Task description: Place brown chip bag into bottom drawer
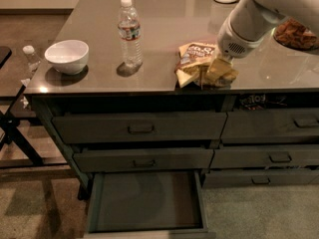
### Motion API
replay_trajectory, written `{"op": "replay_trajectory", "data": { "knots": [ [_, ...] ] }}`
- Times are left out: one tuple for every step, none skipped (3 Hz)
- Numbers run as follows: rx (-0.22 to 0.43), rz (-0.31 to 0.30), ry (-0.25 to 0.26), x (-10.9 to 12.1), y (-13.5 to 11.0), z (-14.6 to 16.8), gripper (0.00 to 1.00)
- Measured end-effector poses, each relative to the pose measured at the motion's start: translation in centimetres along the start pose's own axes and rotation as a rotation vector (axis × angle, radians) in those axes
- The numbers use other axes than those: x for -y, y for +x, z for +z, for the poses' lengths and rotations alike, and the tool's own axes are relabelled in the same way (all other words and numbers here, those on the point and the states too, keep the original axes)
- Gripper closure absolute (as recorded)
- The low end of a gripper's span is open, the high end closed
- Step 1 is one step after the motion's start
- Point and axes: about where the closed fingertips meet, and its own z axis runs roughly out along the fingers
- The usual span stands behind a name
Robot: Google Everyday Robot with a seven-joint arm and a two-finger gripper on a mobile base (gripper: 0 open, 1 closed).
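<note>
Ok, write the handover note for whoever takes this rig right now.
The gripper is up above the countertop, against the right side of the brown chip bag; bag grasped.
The brown chip bag is held up off the countertop near the front edge.
The bottom drawer is pulled open, nothing in it.
Left: lower the bag into the bottom drawer, release.

Grey countertop [164, 14] w/ white bowl [67, 56], water bottle [130, 32], brown chip bag [197, 59], jar [295, 33], hand [219, 72] at bag
</note>
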Motion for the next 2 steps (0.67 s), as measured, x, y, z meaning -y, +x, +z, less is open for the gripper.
{"op": "replay_trajectory", "data": {
  "knots": [
    [-0.008, -0.005, -0.009, -0.7, 0.1, -0.3, 1.0],
    [-0.027, 0.015, -0.035, -3.3, 1.1, -1.7, 1.0]
  ]
}}
